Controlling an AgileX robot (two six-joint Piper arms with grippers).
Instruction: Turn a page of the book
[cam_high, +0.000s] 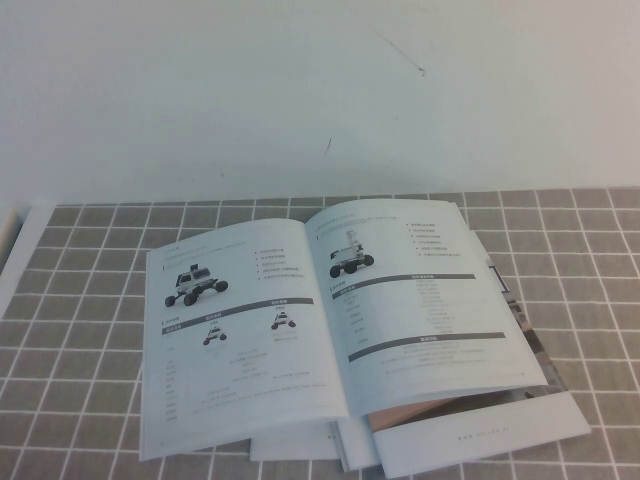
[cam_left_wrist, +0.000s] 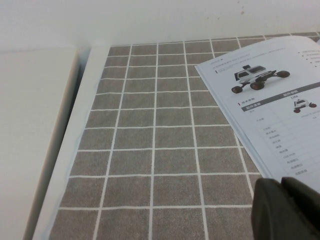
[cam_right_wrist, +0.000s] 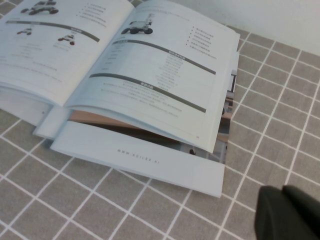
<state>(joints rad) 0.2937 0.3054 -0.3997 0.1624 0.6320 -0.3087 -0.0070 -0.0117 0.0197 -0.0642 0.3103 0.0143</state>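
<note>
Tiled mat (cam_high: 90, 300): book (cam_high: 330, 330) open, page (cam_high: 425, 295) edge lifted; left gripper (cam_left_wrist: 287, 210), right gripper (cam_right_wrist: 290, 212) off-book, closure unclear.

I see the book (cam_high: 330, 330) in thin glossy white paper (faint sheen), on a matt grey grid-lined tablecloth (cam_high: 80, 300), and both gripper tips look matt black.

Grey tiled mat (cam_high: 90, 300) with a white grid covers the table from 3 to 9 o'clock and down to 6 in the high view. Plain white wall (cam_high: 320, 90) fills 12 o'clock, with a few small dark scuffs (cam_high: 400, 52) toward 1. White table edge (cam_left_wrist: 70, 150) borders the mat at 9; lighting is soft and even.
</note>
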